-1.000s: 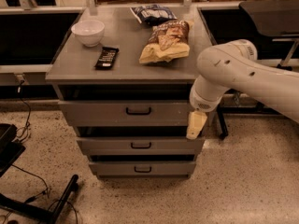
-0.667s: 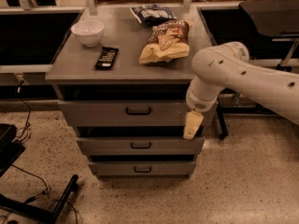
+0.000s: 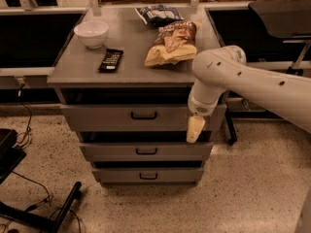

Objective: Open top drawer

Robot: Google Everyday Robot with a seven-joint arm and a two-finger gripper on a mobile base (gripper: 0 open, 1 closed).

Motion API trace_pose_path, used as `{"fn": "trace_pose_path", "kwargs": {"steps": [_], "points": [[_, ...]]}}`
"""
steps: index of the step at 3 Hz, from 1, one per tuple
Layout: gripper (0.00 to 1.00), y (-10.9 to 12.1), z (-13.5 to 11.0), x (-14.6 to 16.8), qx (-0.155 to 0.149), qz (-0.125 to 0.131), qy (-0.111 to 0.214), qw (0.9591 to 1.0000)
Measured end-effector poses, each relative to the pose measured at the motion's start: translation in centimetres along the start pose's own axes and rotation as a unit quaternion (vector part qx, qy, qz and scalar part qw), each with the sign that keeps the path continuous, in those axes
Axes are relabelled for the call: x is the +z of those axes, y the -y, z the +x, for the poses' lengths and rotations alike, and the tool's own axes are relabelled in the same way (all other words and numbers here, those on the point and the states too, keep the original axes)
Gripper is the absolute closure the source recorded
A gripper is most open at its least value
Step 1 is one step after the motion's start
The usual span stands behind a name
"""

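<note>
The tool [image 3: 195, 128] is held at the right end of the top drawer [image 3: 97, 116]; its opening cannot be told. The handle [image 3: 144, 115], a level bar, is set leftward, mid-frame

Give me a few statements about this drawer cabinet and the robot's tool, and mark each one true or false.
1. The tool hangs in front of the right end of the top drawer. True.
2. The tool is on the top drawer's handle. False: the handle is at the centre, and the tool is to its right.
3. A white bowl sits on the cabinet top. True.
4. The chip bag lies inside the white bowl. False: it lies on the cabinet top, apart from the bowl.
</note>
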State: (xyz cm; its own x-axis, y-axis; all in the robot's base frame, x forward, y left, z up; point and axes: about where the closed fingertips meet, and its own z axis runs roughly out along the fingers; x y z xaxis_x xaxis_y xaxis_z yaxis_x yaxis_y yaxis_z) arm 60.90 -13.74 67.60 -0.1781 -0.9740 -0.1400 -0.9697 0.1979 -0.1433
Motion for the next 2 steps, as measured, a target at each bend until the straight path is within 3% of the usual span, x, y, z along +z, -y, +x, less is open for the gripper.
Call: {"fn": "trace_pose_path", "kwargs": {"steps": [2], "points": [[0.61, -1.28, 1.00, 1.08, 0.012, -0.026, -0.001, 0.9996]]}}
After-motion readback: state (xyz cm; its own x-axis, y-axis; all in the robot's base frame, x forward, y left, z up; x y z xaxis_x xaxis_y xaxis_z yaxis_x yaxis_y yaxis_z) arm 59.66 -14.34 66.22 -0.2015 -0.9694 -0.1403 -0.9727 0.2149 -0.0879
